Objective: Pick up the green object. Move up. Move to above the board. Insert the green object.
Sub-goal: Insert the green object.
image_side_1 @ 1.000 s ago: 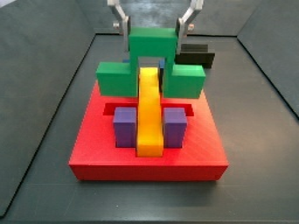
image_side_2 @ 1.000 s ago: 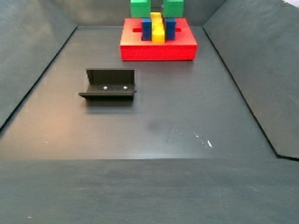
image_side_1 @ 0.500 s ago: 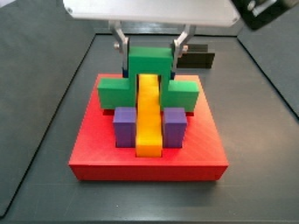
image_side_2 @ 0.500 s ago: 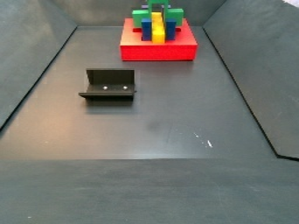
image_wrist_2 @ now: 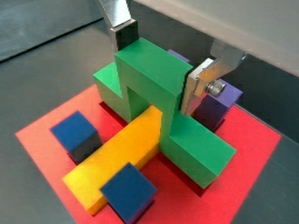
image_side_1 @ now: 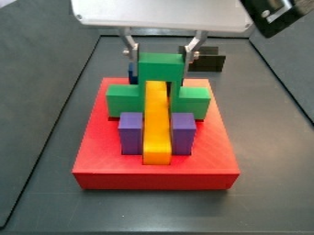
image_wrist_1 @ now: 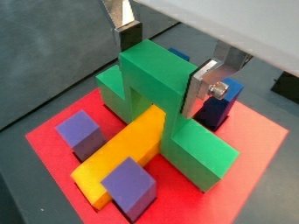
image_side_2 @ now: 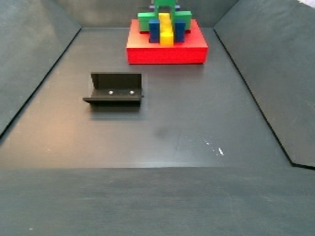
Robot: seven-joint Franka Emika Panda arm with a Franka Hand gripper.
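Jaws clamp the taller middle cube of the green object [image_wrist_1: 158, 96], one silver finger on each flank. Gripper [image_side_1: 159, 57] sits over the middle of the board [image_side_1: 98, 158]. Green object straddles the yellow bar [image_side_1: 157, 124], wings low against the red slab. Purple blocks [image_side_1: 131, 132] flank the bar's near end. Fixture [image_side_2: 114, 89] stands well apart on the floor.

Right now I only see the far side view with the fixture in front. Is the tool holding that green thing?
Observer: Yes; in both wrist views the tool is over the board, fingers clamping the middle cube of the green object.
Operator: And the yellow bar?
Observer: The yellow bar runs under that cube, a green wing on each side.
Operator: Other blocks?
Observer: Purple blocks flank the bar's near end in a side view.
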